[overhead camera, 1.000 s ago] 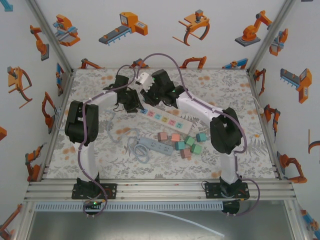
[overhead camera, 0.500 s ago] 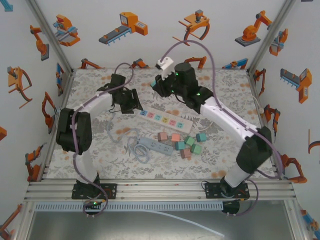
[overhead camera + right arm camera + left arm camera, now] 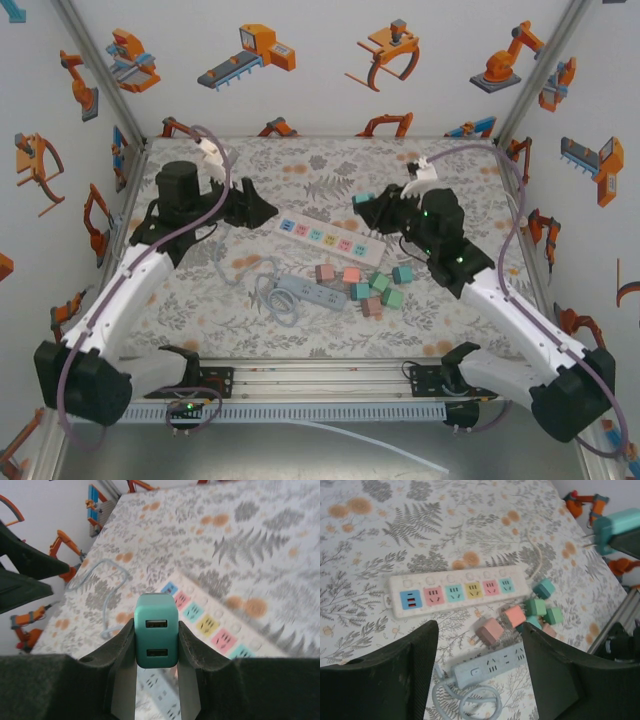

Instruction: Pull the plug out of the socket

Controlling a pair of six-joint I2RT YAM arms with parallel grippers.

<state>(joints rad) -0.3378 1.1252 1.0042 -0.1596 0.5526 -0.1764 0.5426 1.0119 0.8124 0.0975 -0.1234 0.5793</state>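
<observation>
- The left claw [image 3: 265,207] is held high over the table [image 3: 450,170], beside the left end of the white power strip [image 3: 457,587]. Its jaws are spread and nothing is seen between them. This stance is judged to be a bracing hand being let go, since nothing on the strip needs steadying now.
- A blue-grey power strip [image 3: 312,292] is laid nearer the arm bases, with its cable [image 3: 270,295] coiled at its left end. It carries no plug and appears untouched by either arm.
- The white power strip is laid flat and slightly angled across the middle of the table. Its row of coloured sockets faces up, and every socket visible from the left wrist view is empty. The job is therefore judged not yet done.
- A cluster of loose pink and green adapter plugs [image 3: 368,285] is gathered just right of the blue-grey strip, near the white one. It is taken to be a drop heap, so a release there is the likely next step.
- The right claw [image 3: 366,203] is clamped on the teal USB plug [image 3: 156,636], which is pinched by its flat sides with its two ports facing the wrist camera. The plug is held in the air above the right end of the white strip, clear of the sockets, with its prongs visible from the left wrist view.
</observation>
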